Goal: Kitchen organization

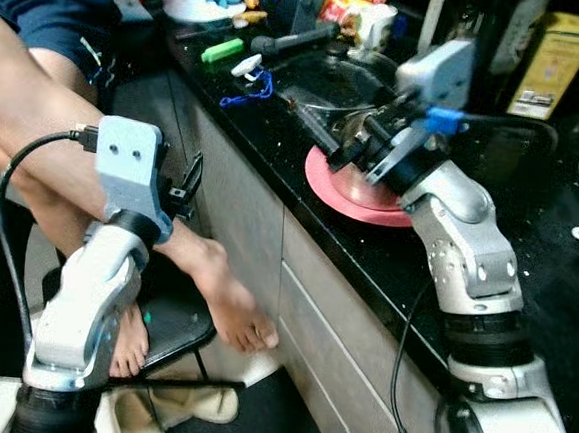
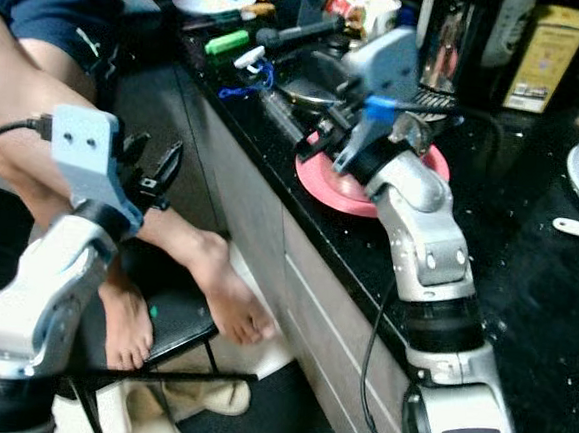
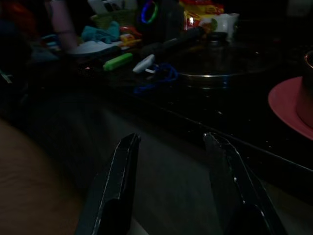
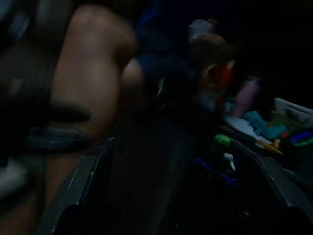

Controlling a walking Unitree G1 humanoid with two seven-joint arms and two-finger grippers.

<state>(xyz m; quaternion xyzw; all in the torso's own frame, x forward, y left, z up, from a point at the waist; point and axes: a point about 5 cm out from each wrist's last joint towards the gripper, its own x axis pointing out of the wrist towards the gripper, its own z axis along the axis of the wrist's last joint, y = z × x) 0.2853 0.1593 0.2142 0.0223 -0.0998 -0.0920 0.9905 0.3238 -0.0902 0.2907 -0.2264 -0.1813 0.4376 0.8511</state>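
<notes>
A pink plate [image 1: 363, 204] lies on the black counter [image 1: 545, 287] near its front edge. A metal cup [image 1: 353, 131] stands on the plate. My right gripper [image 1: 321, 129] passes above the plate and cup, pointing past them towards the person, its fingers [image 4: 73, 188] spread wide. In front of the counter, a little above its top, my left gripper [image 3: 171, 139] hangs open with nothing between its fingers, pointing towards the counter edge.
A person rests a foot on a black chair [image 1: 175, 328] at my left, bare legs [image 1: 66, 129] and a foot [image 1: 237, 308] close to my left arm. Behind the plate sit a glass lid [image 1: 330, 79], a green item [image 1: 222, 49], a blue cord [image 1: 248, 85], a yellow box [image 1: 547, 66].
</notes>
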